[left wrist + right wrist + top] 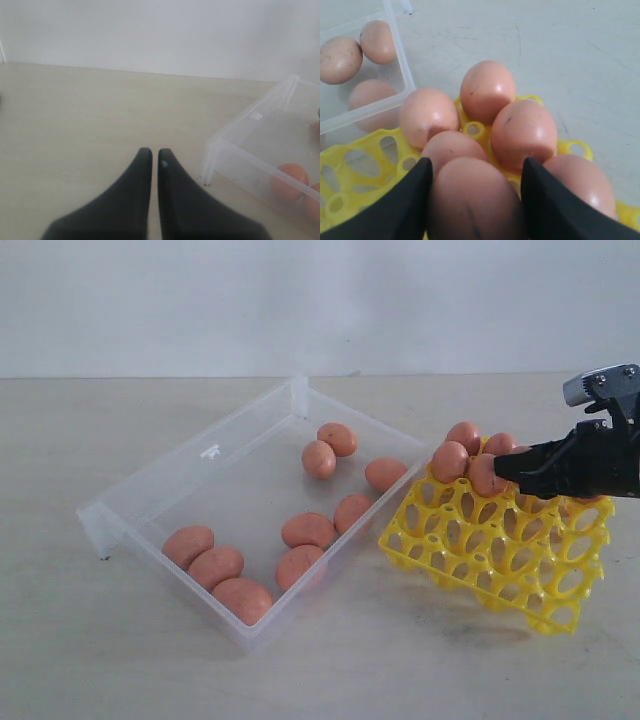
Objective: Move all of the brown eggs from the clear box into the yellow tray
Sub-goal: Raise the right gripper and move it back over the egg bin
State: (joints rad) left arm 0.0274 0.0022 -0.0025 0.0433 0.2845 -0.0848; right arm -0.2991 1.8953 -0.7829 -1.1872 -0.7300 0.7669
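The clear box point(230, 490) lies left of centre with several brown eggs point(308, 529) loose on its floor. To its right, the yellow tray point(500, 555) carries several eggs point(449, 461) in its far cells. Over those cells, my right gripper point(507, 468) point(476, 165) is part open, with one brown egg point(472, 200) between its black fingers point(410, 195). Other seated eggs point(487, 90) crowd right in front of it. My left gripper point(155, 152) is shut and empty above bare table, beside the box's corner point(250, 145); the exterior view does not show it.
The tray touches the box's near right wall point(370, 530). The box's tab point(100, 540) juts out at its left end. The pale table point(300, 670) reaches back to a white wall.
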